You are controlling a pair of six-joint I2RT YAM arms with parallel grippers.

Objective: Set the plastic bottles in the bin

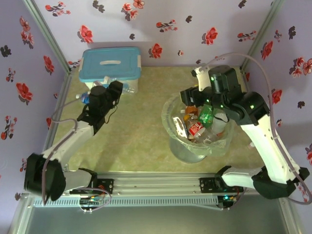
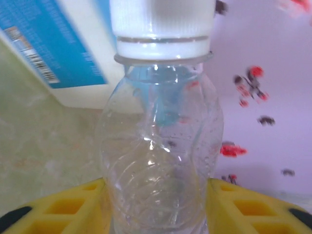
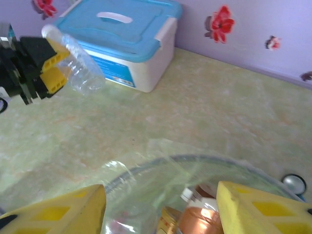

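Left gripper (image 2: 156,204) is clamped on a clear plastic bottle with a white cap (image 2: 161,141), yellow fingers (image 2: 68,209) pressed against either side of its ribbed lower body, jaws narrowed to the width of the bottle. The bottle is up off the mottled green table (image 1: 141,141), just beside the white rectangular box with the light-blue lid (image 1: 111,64), at the far left of the workspace. From the right wrist camera it sits tilted in that grip, cap end pointing up and away toward the wall. Over on the right, the right gripper (image 3: 161,214) hangs above the round translucent plastic bin (image 1: 187,152), its fingers spread wide apart with nothing between them, the rim and the thin clear liner showing below. Inside the bin there's already a heap of bottles: a green one (image 1: 206,115) near the top and a red-labelled one (image 1: 196,127) beside it. The held bottle and the bin are well apart, open table between them.
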